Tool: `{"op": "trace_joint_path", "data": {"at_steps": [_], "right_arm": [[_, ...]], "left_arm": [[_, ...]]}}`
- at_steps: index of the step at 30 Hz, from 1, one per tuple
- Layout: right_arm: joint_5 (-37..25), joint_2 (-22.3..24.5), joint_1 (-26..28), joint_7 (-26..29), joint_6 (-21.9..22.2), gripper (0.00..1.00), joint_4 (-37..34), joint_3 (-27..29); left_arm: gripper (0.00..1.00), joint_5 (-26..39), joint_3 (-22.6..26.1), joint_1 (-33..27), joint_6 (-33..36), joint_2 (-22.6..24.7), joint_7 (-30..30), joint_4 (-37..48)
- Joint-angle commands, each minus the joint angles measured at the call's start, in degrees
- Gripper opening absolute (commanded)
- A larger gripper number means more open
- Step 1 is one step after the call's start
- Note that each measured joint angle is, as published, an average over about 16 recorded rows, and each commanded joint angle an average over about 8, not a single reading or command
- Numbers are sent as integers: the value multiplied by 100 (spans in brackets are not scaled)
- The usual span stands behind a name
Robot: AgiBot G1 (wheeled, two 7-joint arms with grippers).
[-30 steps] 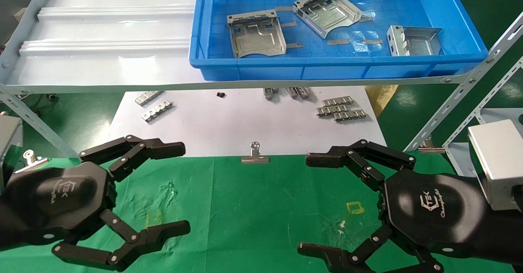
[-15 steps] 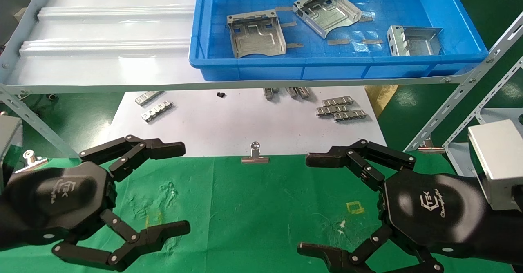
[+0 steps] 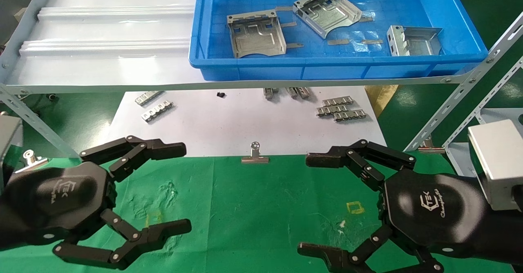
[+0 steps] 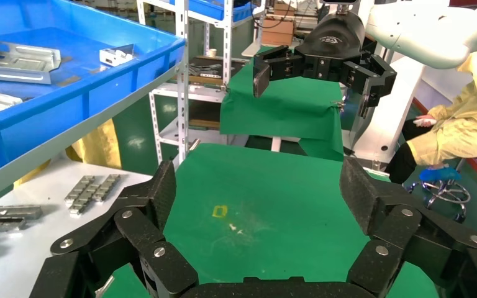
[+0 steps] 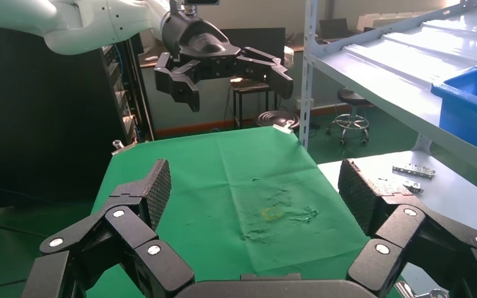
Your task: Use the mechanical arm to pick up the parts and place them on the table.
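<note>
Nothing had moved: left gripper [image 3: 183, 188] and right gripper [image 3: 304, 202] hovered over the bench [image 3: 253, 207], fingers spread, empty.

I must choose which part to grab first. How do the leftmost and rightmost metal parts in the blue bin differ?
The leftmost part lies flat and shows its whole grooved face; the rightmost part looks tilted, with less of its face showing. The leftmost lies near the blue bin's left wall, the rightmost near its front right corner. Both are silvery stamped plates with bent-up rims, untouched.

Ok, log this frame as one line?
phase: pre-pick | left gripper: open, empty, over table | right gripper: open, empty, over table | parts: three in blue bin
</note>
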Motion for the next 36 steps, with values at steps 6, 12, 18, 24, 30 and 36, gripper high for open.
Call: {"op": "trace_joint_path", "data": {"at_steps": [6,12,18,24,30,36], "right_arm": [[0,0,0,0,0,100,0,0],[0,0,0,0,0,100,0,0],[0,0,0,0,0,100,0,0],[1,1,-2,1,0,100,3,0],[-103,6,109,-40,87,100,34,16],[-762,-175,851,216,830,100,193,-58]], "left_arm": [[0,0,0,0,0,0,0,0],[0,0,0,0,0,0,0,0],[0,0,0,0,0,0,0,0],[0,0,0,0,0,0,0,0],[0,0,0,0,0,0,0,0],[0,0,0,0,0,0,0,0]]}}
